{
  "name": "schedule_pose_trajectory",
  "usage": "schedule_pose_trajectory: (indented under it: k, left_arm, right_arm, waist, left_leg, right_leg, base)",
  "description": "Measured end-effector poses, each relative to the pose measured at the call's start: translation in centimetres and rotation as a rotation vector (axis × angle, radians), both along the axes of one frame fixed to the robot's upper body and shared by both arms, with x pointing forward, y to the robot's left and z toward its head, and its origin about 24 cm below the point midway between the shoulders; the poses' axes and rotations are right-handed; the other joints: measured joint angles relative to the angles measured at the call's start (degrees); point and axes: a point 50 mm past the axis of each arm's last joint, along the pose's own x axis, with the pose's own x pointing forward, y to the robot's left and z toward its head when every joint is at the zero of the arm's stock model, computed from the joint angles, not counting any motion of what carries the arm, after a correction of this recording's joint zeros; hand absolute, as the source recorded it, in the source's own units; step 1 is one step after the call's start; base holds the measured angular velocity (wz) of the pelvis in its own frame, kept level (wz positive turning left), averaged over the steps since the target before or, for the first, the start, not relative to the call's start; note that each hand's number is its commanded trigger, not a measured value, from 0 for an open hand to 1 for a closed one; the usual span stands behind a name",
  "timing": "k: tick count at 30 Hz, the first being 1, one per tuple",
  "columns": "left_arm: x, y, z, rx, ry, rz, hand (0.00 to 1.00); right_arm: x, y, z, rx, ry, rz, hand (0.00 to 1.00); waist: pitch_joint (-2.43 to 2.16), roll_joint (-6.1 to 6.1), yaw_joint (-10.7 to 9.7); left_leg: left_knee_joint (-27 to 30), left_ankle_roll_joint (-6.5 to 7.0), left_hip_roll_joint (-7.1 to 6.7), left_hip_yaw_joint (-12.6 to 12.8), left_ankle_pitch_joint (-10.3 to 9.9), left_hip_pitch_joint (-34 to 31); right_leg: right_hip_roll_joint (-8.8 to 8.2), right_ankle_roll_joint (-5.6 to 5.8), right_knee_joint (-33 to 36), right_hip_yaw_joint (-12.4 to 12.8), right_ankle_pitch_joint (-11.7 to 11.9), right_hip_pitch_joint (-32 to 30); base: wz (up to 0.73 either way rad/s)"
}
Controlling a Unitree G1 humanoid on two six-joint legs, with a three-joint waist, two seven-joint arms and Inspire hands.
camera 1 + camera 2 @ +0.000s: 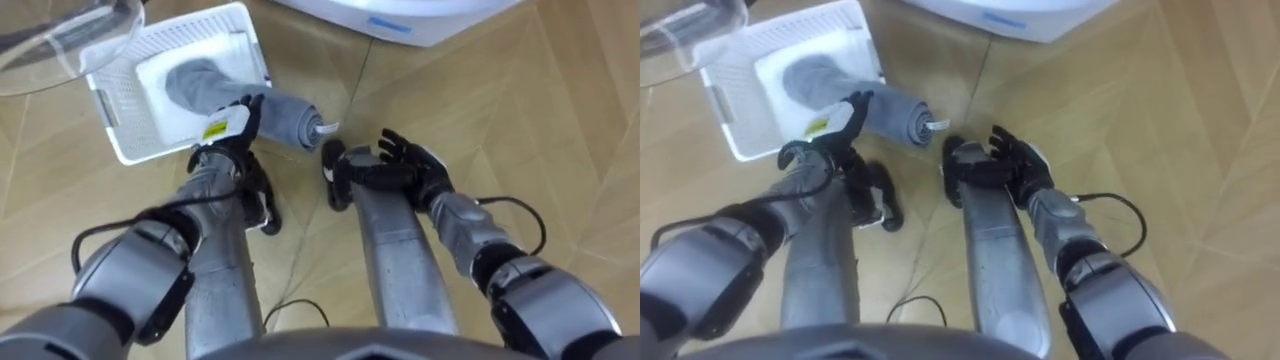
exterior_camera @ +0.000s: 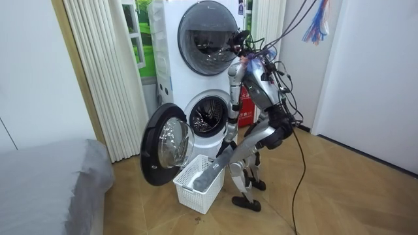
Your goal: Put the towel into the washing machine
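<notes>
A rolled grey towel (image 1: 270,115) lies half in a white laundry basket (image 1: 128,147), its free end sticking out over the rim toward me. My left hand (image 1: 228,125) sits on the roll with its fingers open and straight. My right hand (image 1: 405,160) hovers over the wooden floor to the towel's right, fingers spread, holding nothing. In the room view I stand bent over the basket (image 2: 192,189) in front of the lower washing machine (image 2: 209,117), whose round door (image 2: 166,143) hangs open beside the basket. The towel (image 2: 212,171) slants up out of the basket.
The machine's white base (image 1: 400,20) is just ahead of me and the glass door (image 1: 60,40) overhangs the basket's far left. A second machine (image 2: 208,29) is stacked above. A grey bed (image 2: 46,183) stands at the room view's left.
</notes>
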Motion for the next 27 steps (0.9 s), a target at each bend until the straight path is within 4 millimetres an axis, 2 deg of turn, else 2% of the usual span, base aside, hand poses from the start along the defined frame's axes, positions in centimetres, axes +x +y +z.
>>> schedule_pose_trajectory:
  k: [4,9,14,17,21,22,24,27]
  left_arm:
    - [0.3,0.1,0.4,0.048,-0.037,-0.032,0.00]
    - [0.5,0.0,0.6,0.082,-0.078,-0.054,0.00]
    - [0.7,-0.1,0.9,0.113,-0.116,-0.077,0.00]
    - [0.7,-0.1,0.9,0.126,-0.120,-0.089,0.00]
    - [0.8,-0.3,1.1,0.147,-0.135,-0.115,0.00]
    - [0.9,-0.4,1.1,0.154,-0.140,-0.124,0.51]
    - [1.1,-0.7,1.3,0.174,-0.155,-0.153,1.00]
    - [1.2,-1.0,1.4,0.189,-0.162,-0.175,1.00]
  right_arm:
    - [0.2,0.2,0.3,0.043,-0.022,-0.005,0.00]
    - [0.6,0.4,0.7,0.069,-0.050,0.012,0.00]
    - [0.9,0.1,1.1,0.082,-0.076,0.029,0.00]
    - [0.9,0.1,1.2,0.099,-0.084,0.031,0.00]
    - [0.9,0.2,1.2,0.110,-0.084,0.032,0.00]
    - [0.9,0.1,1.2,0.111,-0.084,0.032,0.00]
    - [1.0,0.0,1.2,0.118,-0.081,0.029,0.00]
    - [1.0,0.0,1.2,0.135,-0.080,0.013,0.00]
  waist:
    - [0.00,0.02,-0.5]
    - [0.01,0.04,-0.5]
    - [0.01,0.05,-0.4]
    - [0.02,0.07,-0.3]
    - [0.05,0.11,-0.2]
    - [0.05,0.11,-0.2]
    - [0.05,0.12,-0.2]
    - [0.08,0.16,-0.4]
  left_leg:
    - [2.9,-0.05,0.21,-0.9,-1.0,-2.6]
    - [6.7,0.27,0.25,-1.2,-2.6,-5.0]
    - [8.2,0.61,0.26,-1.3,-3.0,-7.0]
    - [9.1,0.73,0.97,-1.2,-3.5,-7.5]
    - [9.7,0.67,1.07,-1.2,-4.0,-7.6]
    - [9.7,0.68,1.07,-1.2,-4.0,-7.6]
    - [9.7,0.68,1.07,-1.2,-4.0,-7.8]
    - [9.7,0.68,1.12,-1.2,-4.1,-8.4]
  right_leg:
    - [0.00,-0.19,2.3,-0.7,-0.8,-2.0]
    - [-0.14,0.13,5.9,-0.7,-2.4,-4.3]
    - [0.03,0.33,7.2,-0.7,-2.6,-6.2]
    - [0.37,0.38,7.7,-0.7,-2.7,-6.7]
    - [0.77,0.44,8.1,-0.5,-2.9,-6.8]
    - [0.75,0.45,8.1,-0.5,-3.0,-6.9]
    - [0.75,0.44,8.1,-0.5,-3.0,-7.1]
    - [0.83,0.44,8.0,-0.5,-3.0,-7.6]
  base:
    - [0.02]
    - [0.00]
    - [0.00]
    - [-0.07]
    - [-0.07]
    - [0.00]
    - [0.00]
    - [0.00]
